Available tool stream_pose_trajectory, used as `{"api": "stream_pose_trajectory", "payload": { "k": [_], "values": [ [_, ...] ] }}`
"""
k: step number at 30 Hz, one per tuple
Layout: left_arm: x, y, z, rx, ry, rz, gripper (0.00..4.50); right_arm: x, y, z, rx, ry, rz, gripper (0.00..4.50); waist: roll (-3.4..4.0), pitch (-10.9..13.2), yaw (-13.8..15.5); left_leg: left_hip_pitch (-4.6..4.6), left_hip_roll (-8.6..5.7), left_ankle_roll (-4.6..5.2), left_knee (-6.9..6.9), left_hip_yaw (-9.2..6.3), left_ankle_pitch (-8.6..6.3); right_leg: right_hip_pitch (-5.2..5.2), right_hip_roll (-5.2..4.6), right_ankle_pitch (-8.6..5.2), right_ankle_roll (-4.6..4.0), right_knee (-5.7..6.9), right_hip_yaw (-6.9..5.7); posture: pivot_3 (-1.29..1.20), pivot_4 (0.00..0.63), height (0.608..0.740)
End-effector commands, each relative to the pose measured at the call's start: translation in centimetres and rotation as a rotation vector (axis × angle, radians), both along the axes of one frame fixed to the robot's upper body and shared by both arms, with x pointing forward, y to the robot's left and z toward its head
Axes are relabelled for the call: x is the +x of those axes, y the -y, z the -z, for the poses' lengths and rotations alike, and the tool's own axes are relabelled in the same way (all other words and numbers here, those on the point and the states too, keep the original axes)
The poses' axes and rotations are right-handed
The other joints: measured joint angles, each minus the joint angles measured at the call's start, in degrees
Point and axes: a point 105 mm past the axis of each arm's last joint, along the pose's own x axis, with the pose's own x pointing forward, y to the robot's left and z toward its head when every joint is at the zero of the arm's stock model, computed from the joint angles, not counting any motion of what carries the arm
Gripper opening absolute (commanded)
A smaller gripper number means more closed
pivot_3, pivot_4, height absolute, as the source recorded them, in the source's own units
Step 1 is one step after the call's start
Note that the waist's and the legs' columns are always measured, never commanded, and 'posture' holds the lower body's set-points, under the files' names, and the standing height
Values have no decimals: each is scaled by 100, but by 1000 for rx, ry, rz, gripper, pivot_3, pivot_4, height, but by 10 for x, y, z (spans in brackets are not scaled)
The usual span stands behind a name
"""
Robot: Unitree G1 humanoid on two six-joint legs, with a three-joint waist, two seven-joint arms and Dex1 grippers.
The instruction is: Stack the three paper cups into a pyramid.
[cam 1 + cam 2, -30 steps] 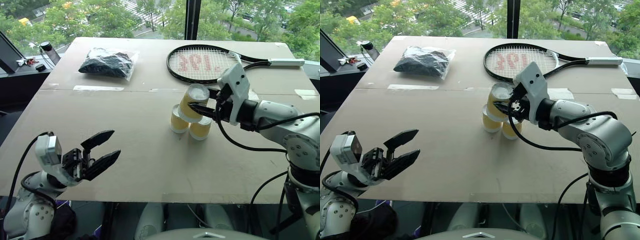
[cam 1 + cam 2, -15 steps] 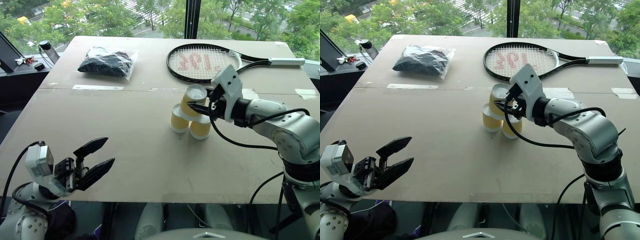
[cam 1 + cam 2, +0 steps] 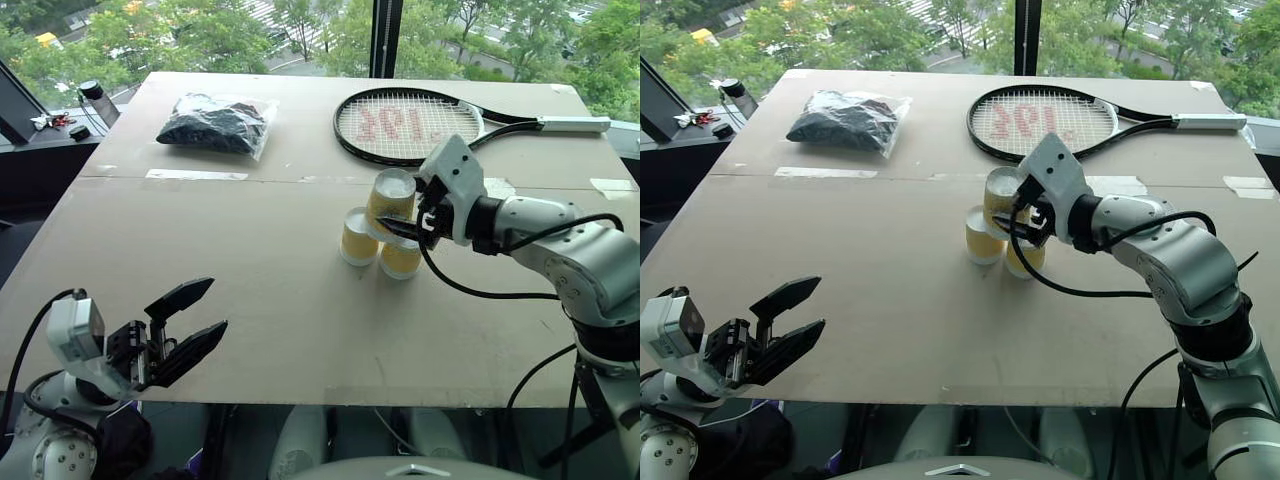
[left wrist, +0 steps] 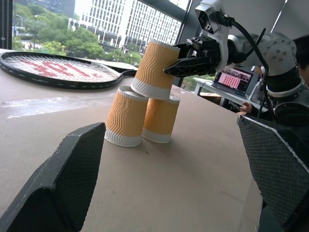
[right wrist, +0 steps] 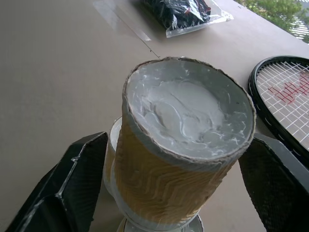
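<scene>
Setting: wide cardboard-topped table [image 3: 250,300] beside big windows, with trees and buildings outside.
Far side: tennis racket [image 3: 420,125] lies far right; clear bag of dark items [image 3: 215,125] lies far left; strips of tape sit along the board seam.
Lower cups: two upside-down paper cups stand side by side, touching, right of centre, the left one [image 3: 357,237] and the right one [image 3: 400,258].
Top cup: third paper cup [image 3: 388,200] sits upside down on the bases of the two below, tilted a little toward the right in the left wrist view.
Pyramid: pyramid [image 4: 142,104] is formed, two below and one on top, near the racket head.
Right gripper: right gripper [image 3: 405,225] is at the top cup; a second ago it was clenched on that cup, and now its fingers [image 5: 72,188] stand spread to either side of it, clear of the ribbed wall in its wrist view. Cup released.
Left gripper: left gripper [image 3: 185,325] hangs open and empty at the near left edge of the table, well apart from the cups.
What changed: the grip on the top cup has let go, and the cup rests on the other two by itself.
Meaning for the task: stacking looks finished; what remains, as I judge it, is backing the right gripper away without brushing the leaning cup.
</scene>
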Motion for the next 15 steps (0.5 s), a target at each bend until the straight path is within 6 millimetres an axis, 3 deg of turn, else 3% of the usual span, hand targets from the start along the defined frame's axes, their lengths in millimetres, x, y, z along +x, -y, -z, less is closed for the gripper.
{"api": "stream_pose_trajectory", "payload": {
  "k": [1, 6, 10, 15],
  "values": [
    [-4, -5, -8, -4, 52, -12, 4500, -2, 3, -15, 5, 69, -9, 4481, 0, 0, 0, 0, 0, 0, 0, 0, 0, 0, 0, 0, 0, 0, -1, 0, 150, 740],
    [-2, -5, -9, -7, 63, -7, 4500, -12, 13, -27, 31, 115, -24, 4481, 0, 0, 16, 0, 0, 0, 1, -1, 0, 0, 0, 0, 0, 0, -1, 0, 150, 740],
    [16, 7, 0, 16, 2, -40, 4500, -39, 33, -33, 57, 137, -72, 4481, -1, 0, 70, -9, -2, 3, 7, -10, -2, 6, -1, 0, 1, -6, -6, 0, 150, 740],
    [47, 22, 7, 126, -3, -134, 4500, -60, 53, -16, 59, 113, -60, 4481, -11, -8, 31, -1, 0, 5, 11, -9, -3, 11, 5, 1, 2, 2, -1, 0, 150, 740]
  ]
}}
